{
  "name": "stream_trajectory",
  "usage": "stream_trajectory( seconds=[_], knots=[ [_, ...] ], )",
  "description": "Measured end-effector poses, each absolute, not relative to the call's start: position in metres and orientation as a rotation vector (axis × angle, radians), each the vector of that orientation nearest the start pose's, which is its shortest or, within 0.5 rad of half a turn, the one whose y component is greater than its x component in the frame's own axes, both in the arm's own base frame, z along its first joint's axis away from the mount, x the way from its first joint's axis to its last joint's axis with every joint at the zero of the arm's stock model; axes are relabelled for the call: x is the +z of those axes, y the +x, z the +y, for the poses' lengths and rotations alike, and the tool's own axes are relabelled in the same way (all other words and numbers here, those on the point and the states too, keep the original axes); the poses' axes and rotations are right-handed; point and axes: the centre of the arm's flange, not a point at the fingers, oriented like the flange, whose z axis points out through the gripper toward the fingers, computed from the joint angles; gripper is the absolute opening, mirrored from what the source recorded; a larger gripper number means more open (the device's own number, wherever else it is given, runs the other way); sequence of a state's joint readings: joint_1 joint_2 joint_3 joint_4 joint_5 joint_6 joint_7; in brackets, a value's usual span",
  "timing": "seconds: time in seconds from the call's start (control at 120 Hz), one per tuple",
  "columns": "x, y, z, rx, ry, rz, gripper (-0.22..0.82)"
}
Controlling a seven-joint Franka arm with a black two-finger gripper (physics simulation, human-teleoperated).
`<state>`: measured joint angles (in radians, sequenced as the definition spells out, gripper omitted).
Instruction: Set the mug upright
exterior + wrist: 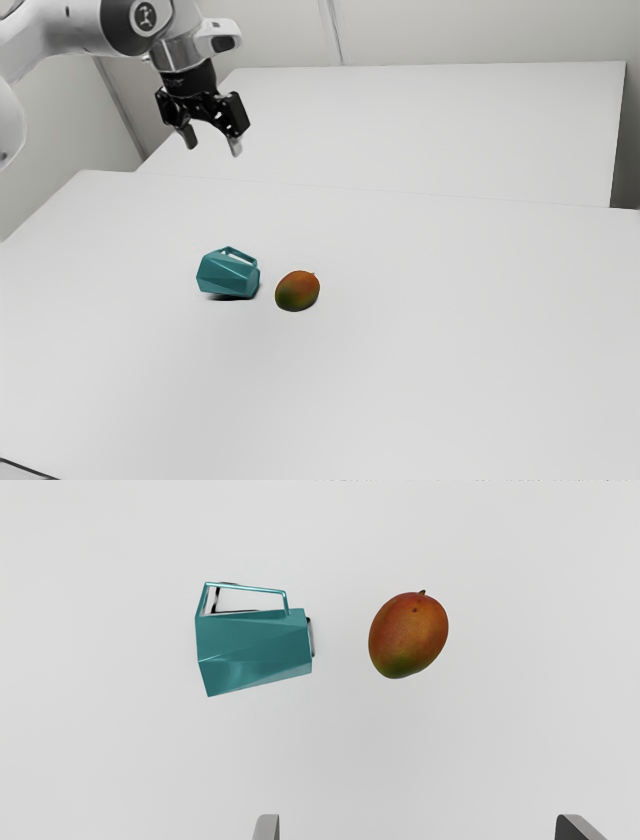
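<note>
on the table (420, 390), mug (255, 645) lies sideways, narrower end toward mango (410, 635).

Mug (255, 645) solid teal; mango (407, 635) red-orange w/ green end; tbl (400, 400) plain lt grey; end effector (213, 146) blk/grey

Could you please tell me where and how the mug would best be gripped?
I'd take the mug by its body, coming straight down from above. It lies on its side with the handle out to one side, and its body narrows toward the mango. The open tool should probably turn about a quarter, so its fingers close across that narrower part.
</note>
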<state>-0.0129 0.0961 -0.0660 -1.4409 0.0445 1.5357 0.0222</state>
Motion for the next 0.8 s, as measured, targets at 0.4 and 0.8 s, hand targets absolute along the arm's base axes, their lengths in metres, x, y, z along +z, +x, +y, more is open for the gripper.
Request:
stream_trajectory(
  seconds=[0.4,0.8],
  knots=[
    [0.630,0.566,-0.042,-0.010,-3.113,0.136,0.60],
    [0.568,0.550,-0.026,0.132,-3.227,-0.003,0.60]
  ],
)
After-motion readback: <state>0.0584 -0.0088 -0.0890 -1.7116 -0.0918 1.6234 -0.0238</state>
